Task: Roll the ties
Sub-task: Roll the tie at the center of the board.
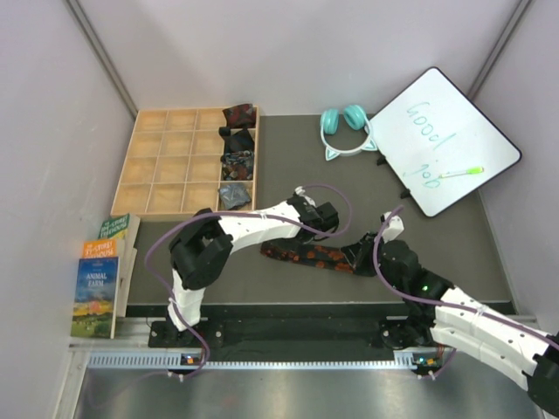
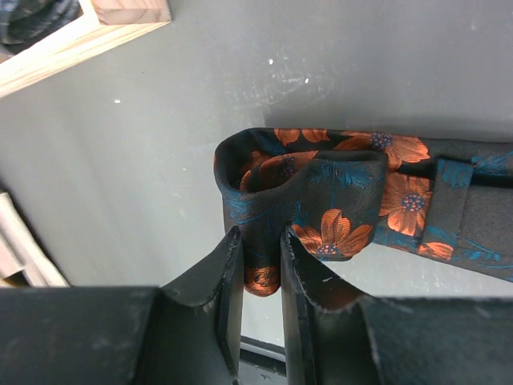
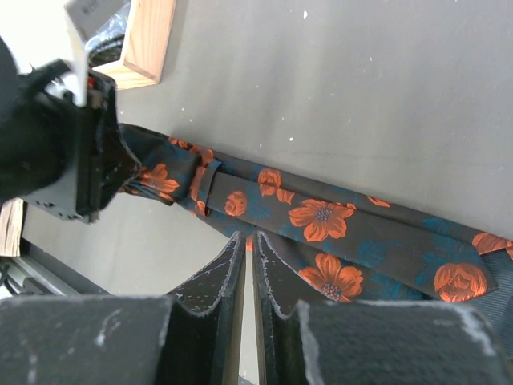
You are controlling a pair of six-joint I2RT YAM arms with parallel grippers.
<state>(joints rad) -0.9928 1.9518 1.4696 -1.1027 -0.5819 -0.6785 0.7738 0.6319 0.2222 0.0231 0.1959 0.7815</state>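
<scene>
- A black tie with orange flowers [image 1: 307,256] lies stretched across the dark surface [image 1: 288,157] between the two arms, well in front of the wooden tray [image 1: 140,166].
- The end of the tie nearest the tray is folded over into a loose loop, the beginning of a roll; the rest lies flat and runs off towards the right arm.
- The left tool [image 2: 256,241] is clamped on that looped end, with cloth showing between its fingers [image 2: 228,277].
- The right tool [image 3: 247,241] sits at the near edge of the flat stretch, its fingers drawn almost together, with a sliver of orange cloth showing between the tips.
- Four rolled ties [image 1: 238,114] sit one to a compartment down the tray's right-hand column.
- Teal cat-ear headphones [image 1: 345,127] lie at the back of the surface, just beside a whiteboard [image 1: 441,140] with green writing.
- A few books [image 1: 100,271] lie at the left edge.
</scene>
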